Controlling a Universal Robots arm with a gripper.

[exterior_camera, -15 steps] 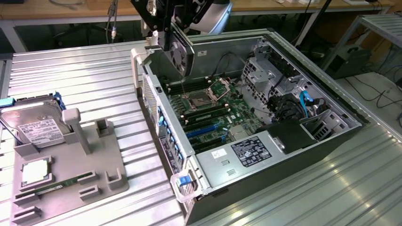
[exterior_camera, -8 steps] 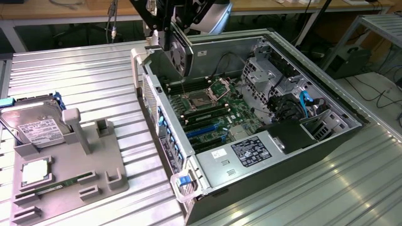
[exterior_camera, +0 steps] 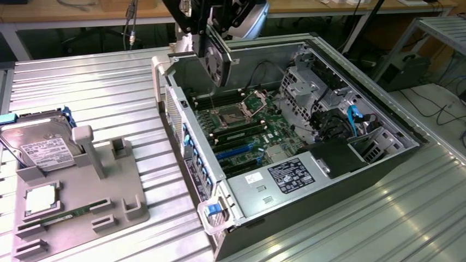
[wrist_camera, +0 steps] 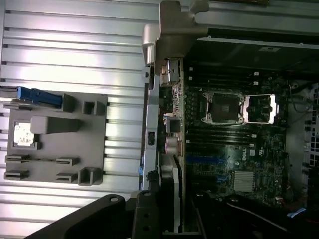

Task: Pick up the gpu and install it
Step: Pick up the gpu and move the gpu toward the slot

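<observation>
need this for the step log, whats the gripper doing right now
gripper: closed on the gpu, holding it on edge above the open computer case

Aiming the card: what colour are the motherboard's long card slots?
Blue; the card slots show best in the exterior view.

The arm [exterior_camera: 218, 12] ran off the exterior view's top edge, and the gripper [exterior_camera: 207, 46] covered the gpu's [exterior_camera: 220, 64] upper end. Print on the power supply [exterior_camera: 291, 174] was too small to read. The hard drive [exterior_camera: 38, 144] sat partly hidden behind the grey holder [exterior_camera: 109, 199].
</observation>
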